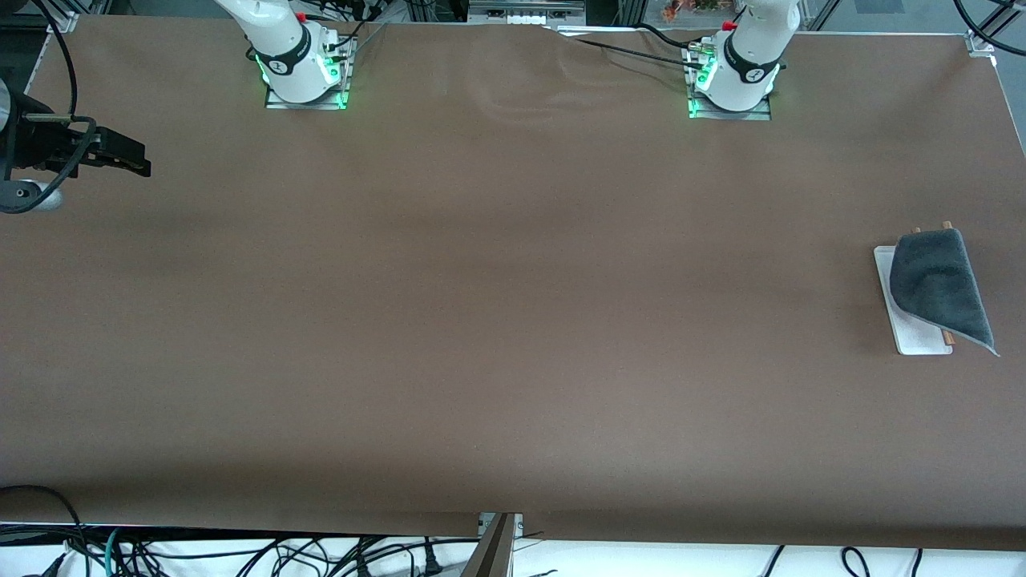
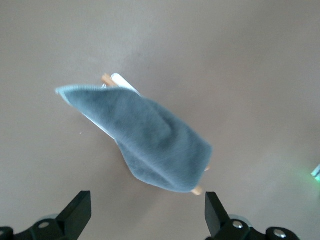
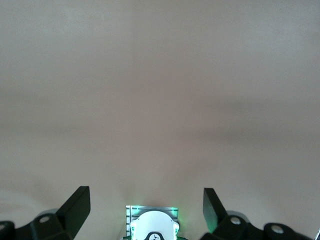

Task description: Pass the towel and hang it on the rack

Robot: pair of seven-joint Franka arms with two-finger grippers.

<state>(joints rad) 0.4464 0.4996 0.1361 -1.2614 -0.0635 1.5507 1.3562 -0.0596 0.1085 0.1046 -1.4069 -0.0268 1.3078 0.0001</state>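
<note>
We find the left gripper [image 2: 145, 212] with its fingers [image 2: 77, 212] spread wide and nothing between them. It hangs in the air above the towel [image 2: 145, 142], which its wrist view looks down on. In the front view this gripper does not appear; only the left arm's base [image 1: 733, 76] shows at the top edge of the table [image 1: 481, 320].

The right gripper [image 1: 120, 156] sits over the right arm's end of the table, at the edge of the front view. In its wrist view the right gripper [image 3: 145, 210] likewise has its fingers [image 3: 75, 210] parted and holds nothing; below it we see bare brown tabletop and the right arm's base [image 3: 152, 227] with its green light.

We note the towel [image 1: 939, 284] draped over the rack [image 1: 910, 332] at the left arm's end of the table. The dark grey cloth covers most of the rack. The white base remains visible along one long side and at the end nearer the front camera. Short tips of the brown rods [image 1: 947, 225] show past the cloth at the end farther from the camera, and another tip at the nearer end. One corner of the towel, edged in lighter grey, hangs out past the base. The left wrist view confirms a rod tip [image 2: 107, 79] exposed at each end of the cloth.
</note>
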